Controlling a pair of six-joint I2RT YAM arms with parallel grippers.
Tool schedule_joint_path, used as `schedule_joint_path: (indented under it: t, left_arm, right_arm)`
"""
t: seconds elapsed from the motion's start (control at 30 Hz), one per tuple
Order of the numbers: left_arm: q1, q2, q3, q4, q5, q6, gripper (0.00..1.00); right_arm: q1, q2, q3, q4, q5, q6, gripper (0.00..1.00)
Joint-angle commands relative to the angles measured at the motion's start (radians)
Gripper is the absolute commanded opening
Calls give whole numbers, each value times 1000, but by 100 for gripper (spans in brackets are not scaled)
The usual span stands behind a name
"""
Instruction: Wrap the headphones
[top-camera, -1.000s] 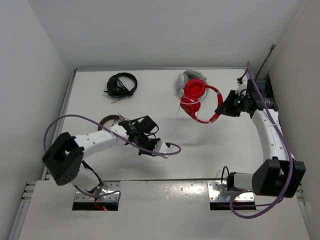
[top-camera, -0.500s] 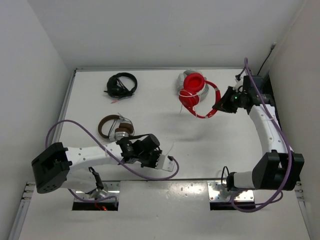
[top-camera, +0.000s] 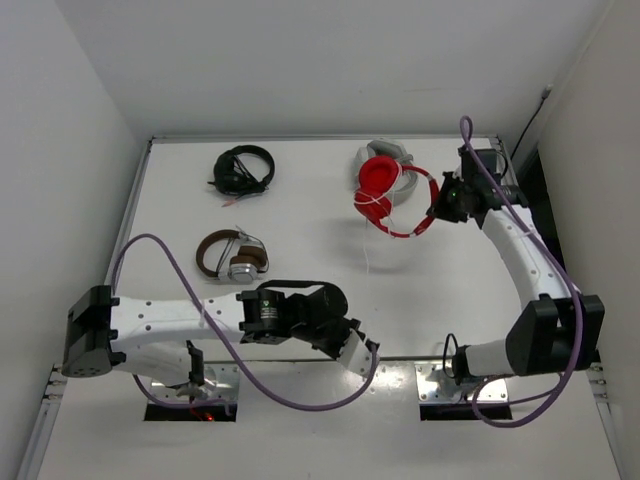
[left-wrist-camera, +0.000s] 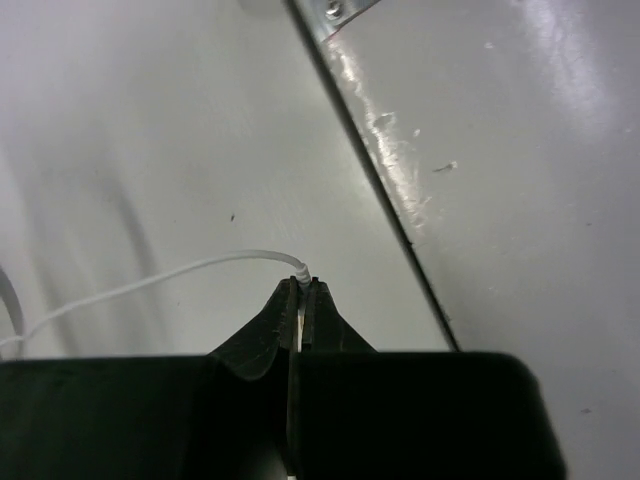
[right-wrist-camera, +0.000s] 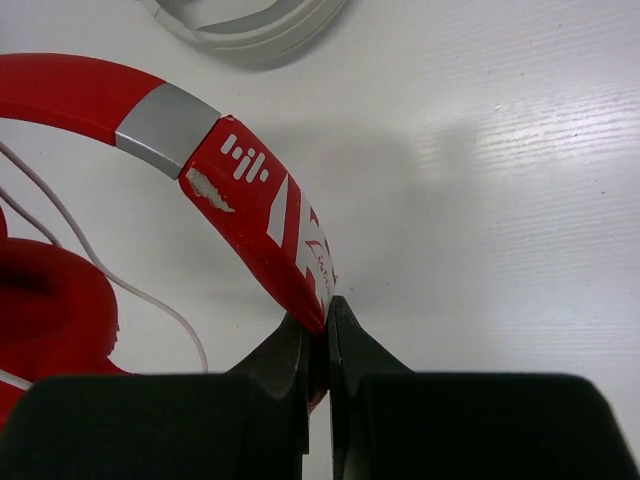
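Just right of centre, toward the back of the table (top-camera: 300, 240), bright red round-cupped headphones (top-camera: 378, 177) are clamped by the headband in the right gripper (right-wrist-camera: 320, 325); the left gripper (left-wrist-camera: 301, 290) pinches their thin white cable (left-wrist-camera: 180, 273) near the front edge.

Left gripper (left-wrist-camera: 301, 290): we find bare table (left-wrist-camera: 130, 130) ahead of the jaws, white cable (left-wrist-camera: 150, 283) trailing off their left, the dark table edge (left-wrist-camera: 385, 200) close on their right. Right gripper (right-wrist-camera: 320, 320): red headphones (right-wrist-camera: 270, 210) fill ahead-left, grey-white object (right-wrist-camera: 250, 30) beyond; rightward we see open surface.

White table (top-camera: 300, 200), plain white walls (top-camera: 300, 60)
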Motion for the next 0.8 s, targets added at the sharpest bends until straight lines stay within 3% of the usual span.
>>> schedule_joint_path:
  t: [0.0, 0.13, 0.4, 0.67, 0.77]
  left_arm:
    - [-48, -7, 21, -26, 18, 8, 0]
    - [-83, 14, 7, -15, 20, 20, 0]
    - [-120, 23, -34, 3, 20, 31, 0]
    - [-172, 48, -93, 62, -11, 52, 0]
    - [-172, 48, -103, 71, -11, 52, 0]
  right_arm:
    - [-34, 25, 16, 102, -81, 59, 0]
    - [-101, 76, 7, 127, -348, 122, 0]
    - [-112, 67, 7, 150, -364, 152, 0]
    - [-162, 88, -27, 229, -610, 243, 0]
    - [-162, 77, -36, 240, -611, 252, 0]
